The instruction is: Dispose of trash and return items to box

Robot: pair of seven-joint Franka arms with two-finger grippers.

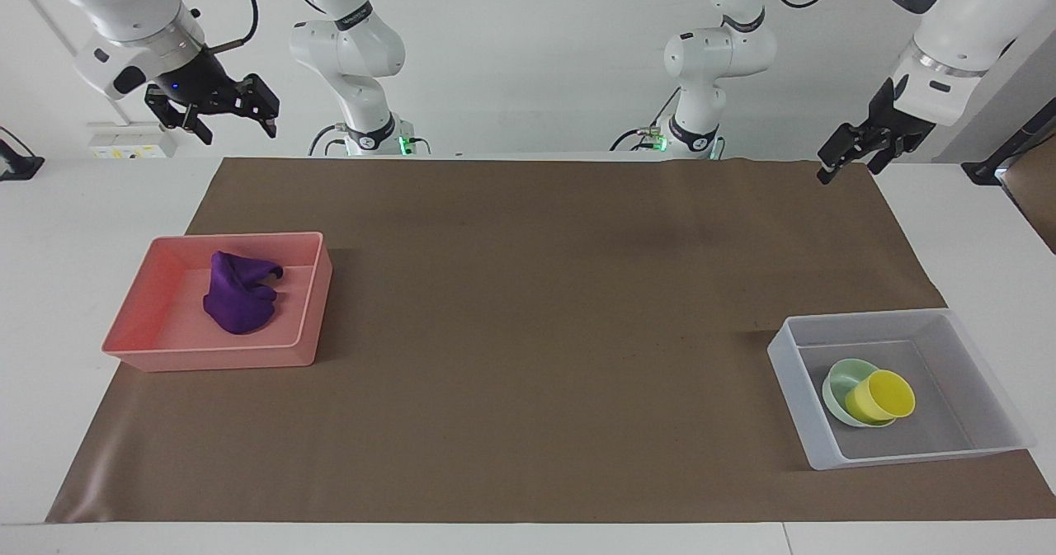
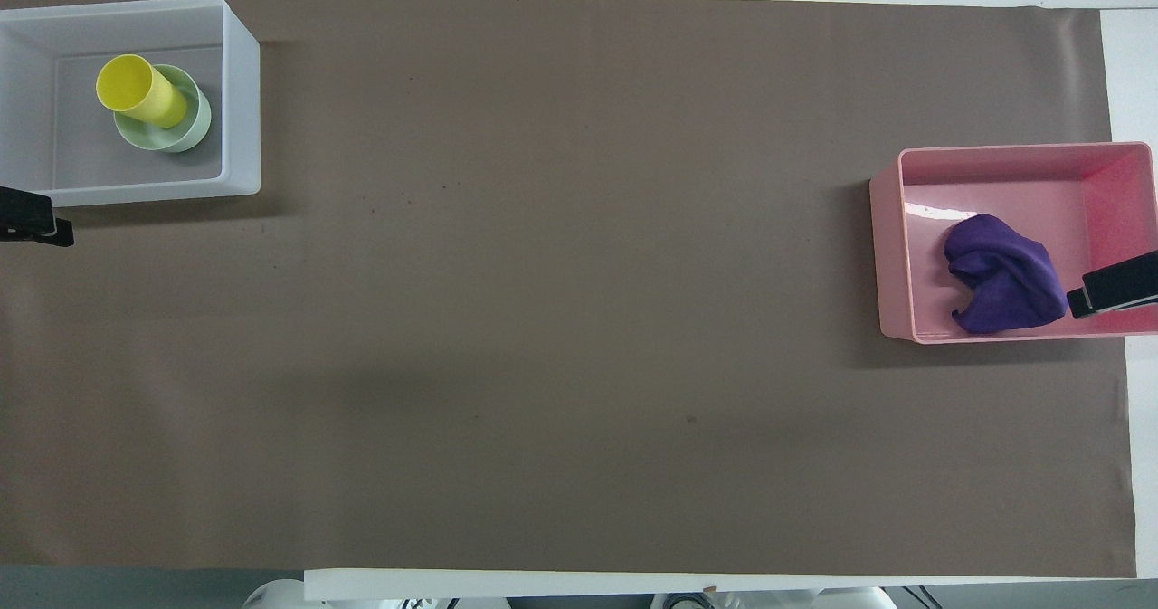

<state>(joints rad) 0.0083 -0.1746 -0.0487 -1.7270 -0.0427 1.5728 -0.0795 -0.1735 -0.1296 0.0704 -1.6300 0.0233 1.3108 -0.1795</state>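
The yellow cup (image 1: 883, 397) leans tilted in the mint-green bowl (image 1: 843, 382) inside the grey-white box (image 1: 790, 373) at the left arm's end; all three also show in the overhead view: cup (image 2: 140, 91), bowl (image 2: 192, 128), box (image 2: 241, 93). The purple cloth wad (image 1: 239, 295) lies in the pink tray (image 1: 206, 355), as the overhead view shows, wad (image 2: 1002, 283). My left gripper (image 1: 850, 167) is open and empty, raised beside the box's edge nearest the robots. My right gripper (image 1: 235, 130) is open and empty, waiting high above the pink tray's end.
A brown mat (image 1: 528, 308) covers the table between the box and the pink tray (image 2: 891, 256). In the overhead view only the tip of the left gripper (image 2: 34, 224) and of the right gripper (image 2: 1115, 292) show.
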